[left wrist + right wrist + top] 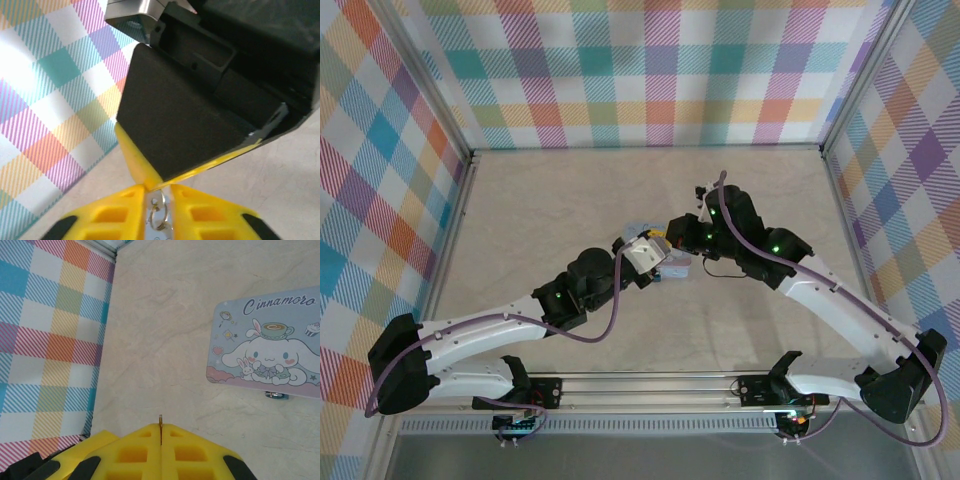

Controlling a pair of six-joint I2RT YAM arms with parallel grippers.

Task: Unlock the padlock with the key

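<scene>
Both grippers are meeting over the counter near the cartoon tin, only the right one pinching a small piece of metal.
The right gripper is pressing its yellow fingers tightly together on the key, whose thin dark tip is sticking out of the seam between them. The left gripper is still slightly open, with a small silver ring showing in the narrow slot between its fingers; I cannot tell what that ring is attached to. In the left wrist view the right gripper's dark body is sitting just ahead, with one yellow finger slanting down to the left fingertips. The padlock is showing as a tiny bluish piece right against the lower edge of the pale blue tin, off to the right of the key.
</scene>
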